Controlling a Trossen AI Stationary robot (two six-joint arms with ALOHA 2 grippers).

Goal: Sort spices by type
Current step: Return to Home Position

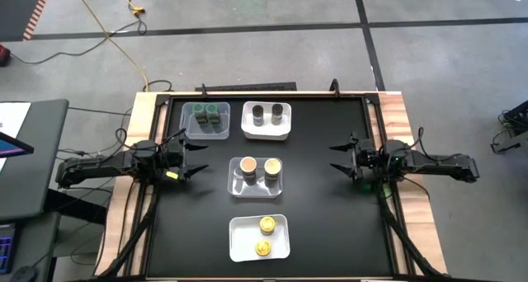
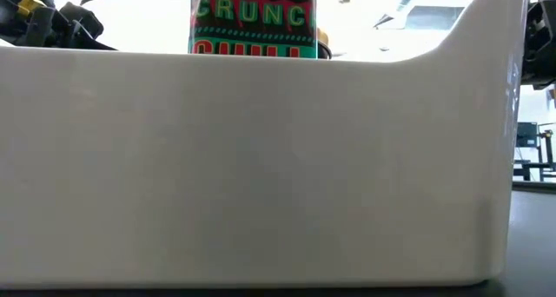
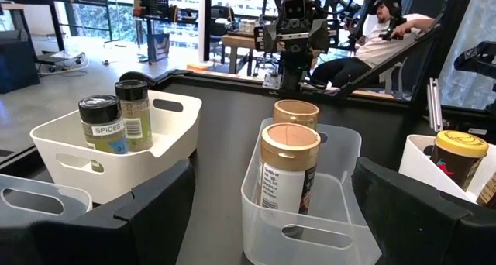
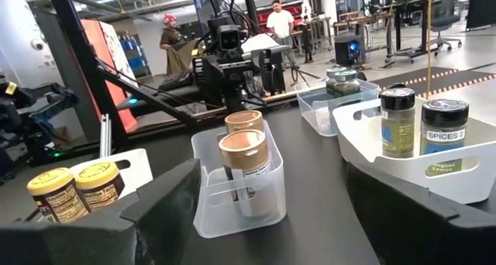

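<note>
black table [image 1: 330, 224] carries everything: the left fingers [image 1: 195, 171] at 9 o'clock and the right fingers [image 1: 340, 168] at 3 o'clock are spread apart, grasping nothing. between them, tan-lidded jars [image 1: 257, 166] stand in the centre clear tray [image 1: 257, 193]. green-lidded jars [image 1: 206, 112] fill the far clear tray [image 1: 206, 132] at 11 o'clock, grey-lidded jars [image 1: 268, 112] the far white tray [image 1: 266, 132] at 12, and yellow-lidded jars [image 1: 265, 236] the near white tray [image 1: 243, 232] at 6.

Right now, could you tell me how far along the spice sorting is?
Done: green jars, dark grey jars, tan jars and yellow jars each sit paired in their own tray. In hand: nothing; left gripper and right gripper are open and empty at the table's sides. Left: no jar stands loose.
</note>
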